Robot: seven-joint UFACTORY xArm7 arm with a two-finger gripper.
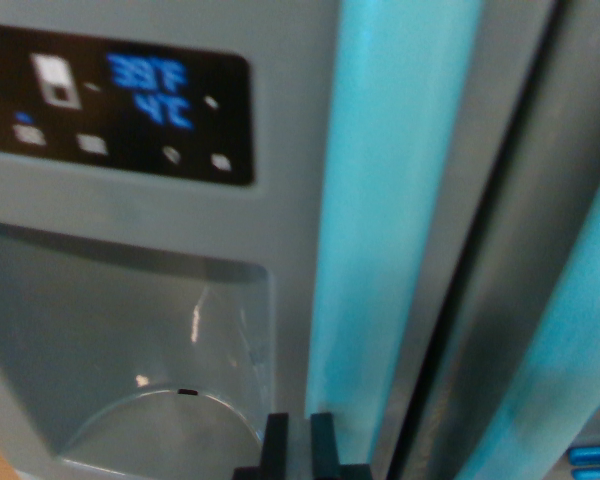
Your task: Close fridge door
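At the bottom edge of the wrist view, the pincer point(299, 440) is showing as two black fingertips point(276, 440) standing side by side with only a thin slit between them, nearly pressed together and pinching nothing. They are sitting right up against the grey fridge door point(280, 130), though whether they are actually touching it is hard to tell (the picture is blurred). Just above and to the wrist view's right of the tips, a turquoise vertical handle point(390, 200) is running up the door's edge. To the wrist view's left, a recessed dispenser bay point(120, 350) with a curved base is opening into the door face. Above it, a black control panel point(110, 105) is glowing with blue temperature digits and small pale buttons. Farther to the right, a dark seam point(480, 270) is separating this door from a second grey door point(540, 230), which is carrying its own turquoise handle point(560, 360).
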